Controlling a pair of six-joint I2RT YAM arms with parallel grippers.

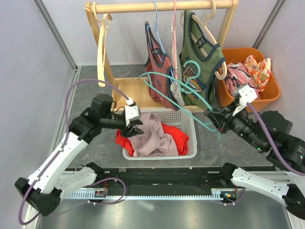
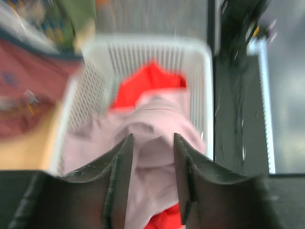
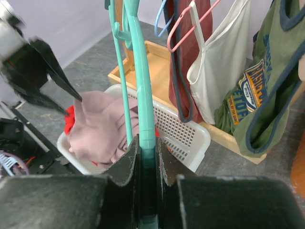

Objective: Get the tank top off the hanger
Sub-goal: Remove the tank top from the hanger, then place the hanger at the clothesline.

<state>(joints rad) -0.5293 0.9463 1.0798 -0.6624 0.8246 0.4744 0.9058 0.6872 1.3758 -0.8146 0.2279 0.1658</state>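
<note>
The pale pink tank top lies heaped in the white basket, off the hanger. My left gripper hovers over its left part, jaws open; in the left wrist view the gripper straddles the pink cloth without pinching it. My right gripper is shut on the bare teal hanger, held slanted above the basket. In the right wrist view the gripper clamps the hanger's arm, with the tank top below.
A red garment lies under the pink one in the basket. The wooden rack behind holds maroon, white and green tank tops and a bare wooden hanger. An orange bin of clothes stands at right.
</note>
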